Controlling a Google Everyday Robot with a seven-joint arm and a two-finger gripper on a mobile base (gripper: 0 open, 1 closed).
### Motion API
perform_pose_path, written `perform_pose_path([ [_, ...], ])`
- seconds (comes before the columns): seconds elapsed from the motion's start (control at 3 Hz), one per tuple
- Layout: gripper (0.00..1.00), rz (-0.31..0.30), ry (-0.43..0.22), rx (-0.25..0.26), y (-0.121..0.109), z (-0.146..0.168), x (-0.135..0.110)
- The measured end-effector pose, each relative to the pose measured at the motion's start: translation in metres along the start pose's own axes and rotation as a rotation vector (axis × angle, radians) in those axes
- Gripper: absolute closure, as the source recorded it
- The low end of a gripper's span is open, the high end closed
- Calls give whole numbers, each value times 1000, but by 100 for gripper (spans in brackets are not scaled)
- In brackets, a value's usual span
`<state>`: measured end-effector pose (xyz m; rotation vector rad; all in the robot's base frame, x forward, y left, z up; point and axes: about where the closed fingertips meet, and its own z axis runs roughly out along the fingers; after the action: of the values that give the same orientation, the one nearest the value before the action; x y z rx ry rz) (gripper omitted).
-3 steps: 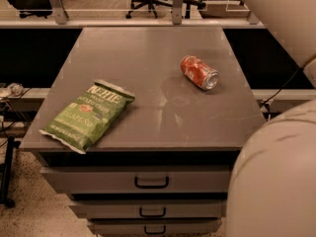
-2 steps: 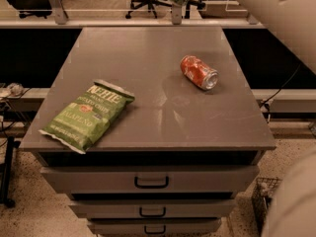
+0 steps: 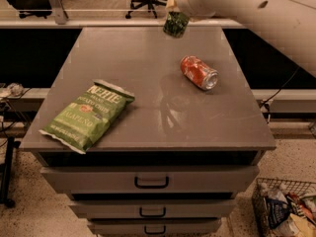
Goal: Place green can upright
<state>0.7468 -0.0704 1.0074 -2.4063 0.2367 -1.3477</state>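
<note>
The green can [image 3: 175,24] is dark green and small, and hangs in the air above the far edge of the grey cabinet top [image 3: 148,83]. My gripper [image 3: 174,14] sits at the end of the white arm [image 3: 256,6] that reaches in from the upper right, and it holds the can from above. The gripper is largely hidden by the arm's end and the can. The can is clear of the surface and looks roughly vertical.
A red and white can [image 3: 198,72] lies on its side at the right of the top. A large green chip bag [image 3: 88,115] lies flat at the front left. Drawers [image 3: 150,181] are below. A wire basket [image 3: 286,211] stands on the floor at the lower right. Office chairs stand behind.
The green can and gripper have come down from the top edge toward the far side of the cabinet top. The white arm segment at the lower right has left the view.
</note>
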Motion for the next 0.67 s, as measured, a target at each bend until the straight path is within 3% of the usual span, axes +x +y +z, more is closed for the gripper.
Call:
perform_pose_path([
  [0.33, 100, -68, -95, 49, 2, 11, -35],
  [0.67, 100, -180, -154, 91, 1, 24, -57],
])
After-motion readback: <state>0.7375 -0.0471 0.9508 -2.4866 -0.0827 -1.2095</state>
